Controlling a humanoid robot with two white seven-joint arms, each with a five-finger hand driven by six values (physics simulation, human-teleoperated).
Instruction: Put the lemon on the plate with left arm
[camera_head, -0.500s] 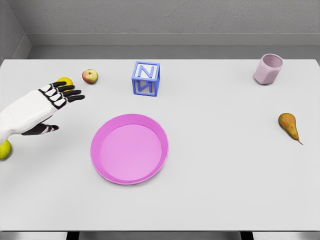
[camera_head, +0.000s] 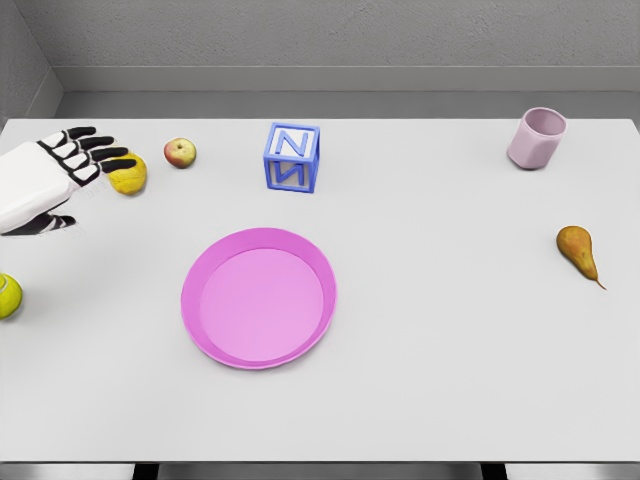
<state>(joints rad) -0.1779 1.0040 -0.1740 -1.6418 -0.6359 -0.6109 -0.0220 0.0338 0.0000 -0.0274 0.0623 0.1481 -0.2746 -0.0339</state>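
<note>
- Our left hand (camera_head: 60, 170) hovers at the tabletop's (camera_head: 440, 330) far left, fingers spread and holding nothing, fingertips (camera_head: 118, 165) just over the lemon (camera_head: 130, 176).
- The lemon lies on the tabletop beside an apple (camera_head: 180, 153); we judge it light, firm, waxy and prone to roll, so we should wrap its middle from above.
- The pink plate (camera_head: 258, 298) waits nearer us, rightward.

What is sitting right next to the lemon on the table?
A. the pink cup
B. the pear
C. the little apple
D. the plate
C. The little apple lies just to the right of the lemon at the far left of the table, while the pear, the pink cup and the plate all sit much farther away.
</note>
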